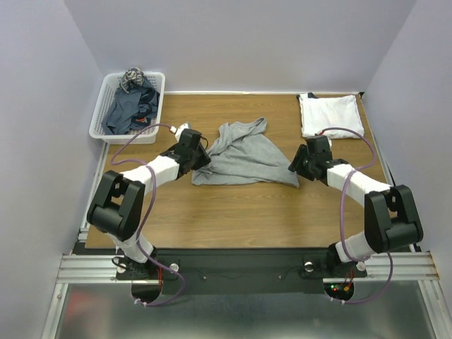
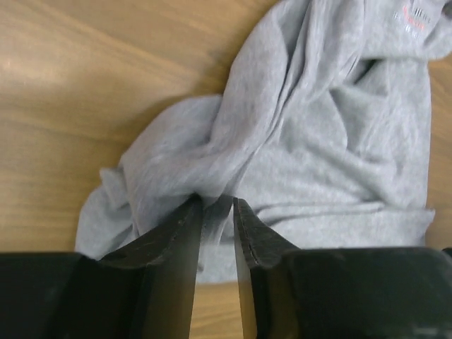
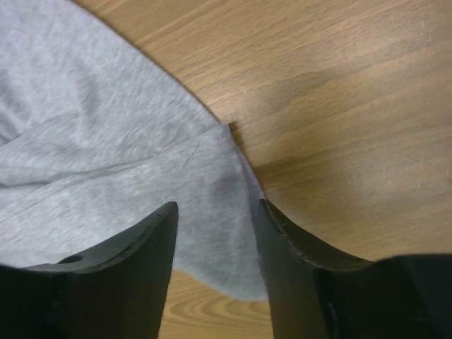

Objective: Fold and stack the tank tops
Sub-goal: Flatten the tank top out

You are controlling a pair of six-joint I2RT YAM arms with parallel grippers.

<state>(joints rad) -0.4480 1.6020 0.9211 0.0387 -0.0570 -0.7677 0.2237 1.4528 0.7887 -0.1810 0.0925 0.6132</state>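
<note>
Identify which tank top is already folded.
The white tank top, far right: a neat rectangle. The grey top lies rumpled mid-table; the dark tops sit heaped in the basket.

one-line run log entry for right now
grey tank top: crumpled, centre | left fingers: closing on its edge | right fingers: open, straddling its corner | white tank top: folded, far right

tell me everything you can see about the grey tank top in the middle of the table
The grey tank top is light heather-grey soft jersey, sleeveless, with small pink print near its far end. It lies unfolded and rumpled on the table, straps toward the far edge, hem toward the arms. The left gripper is closing on a bunched fold at its left hem corner; the right gripper stands open over the right hem corner.
</note>
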